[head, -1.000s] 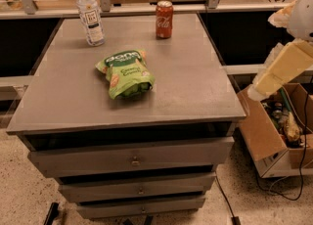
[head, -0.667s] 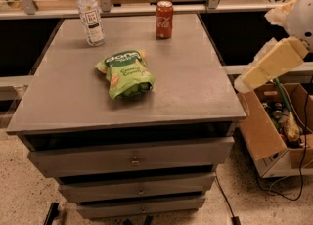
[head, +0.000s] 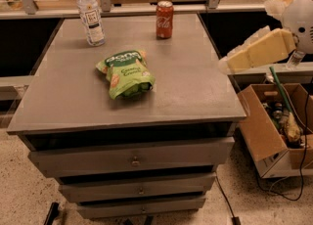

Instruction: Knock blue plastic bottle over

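Note:
The blue plastic bottle [head: 91,14] stands upright at the back left of the grey cabinet top [head: 190,87]. It is clear, with a white cap and a white label. My arm comes in from the right as a cream-coloured link. Its gripper end [head: 226,64] hangs just off the top's right edge, far to the right of the bottle and touching nothing.
A red cola can [head: 165,19] stands at the back middle. A green snack bag [head: 125,72] lies in the middle of the top. An open cardboard box [head: 274,126] with clutter sits on the floor at the right. A shelf rail runs behind the cabinet.
My arm has swung up and to the left, closer to the cabinet's right edge. The bottle, can and bag have not moved.

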Available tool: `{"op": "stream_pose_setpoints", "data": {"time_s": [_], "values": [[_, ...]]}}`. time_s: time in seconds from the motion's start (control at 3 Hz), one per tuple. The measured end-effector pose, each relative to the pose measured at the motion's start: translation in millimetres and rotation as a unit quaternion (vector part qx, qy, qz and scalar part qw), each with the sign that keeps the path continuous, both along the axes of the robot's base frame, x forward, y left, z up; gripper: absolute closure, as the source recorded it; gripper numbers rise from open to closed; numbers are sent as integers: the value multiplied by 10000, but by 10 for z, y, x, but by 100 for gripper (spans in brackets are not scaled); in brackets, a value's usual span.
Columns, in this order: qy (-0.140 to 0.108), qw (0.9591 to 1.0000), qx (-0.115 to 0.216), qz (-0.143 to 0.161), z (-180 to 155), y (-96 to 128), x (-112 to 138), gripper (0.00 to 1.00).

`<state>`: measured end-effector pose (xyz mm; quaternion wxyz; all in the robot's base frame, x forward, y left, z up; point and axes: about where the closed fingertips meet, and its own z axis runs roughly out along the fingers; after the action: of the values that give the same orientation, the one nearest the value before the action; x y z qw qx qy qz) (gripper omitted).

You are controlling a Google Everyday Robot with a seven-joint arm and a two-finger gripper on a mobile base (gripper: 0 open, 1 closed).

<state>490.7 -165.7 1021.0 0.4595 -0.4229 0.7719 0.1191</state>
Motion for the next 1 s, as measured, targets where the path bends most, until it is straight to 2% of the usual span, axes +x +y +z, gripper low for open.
{"op": "stream_pose_setpoints", "data": {"time_s": [0.33,0.67,1.0], "values": [[-122,9977,653,-103,54,82,81,0],[-123,9977,653,-102,55,82,80,0],[-125,9969,774,-29,-67,239,232,0]]}}
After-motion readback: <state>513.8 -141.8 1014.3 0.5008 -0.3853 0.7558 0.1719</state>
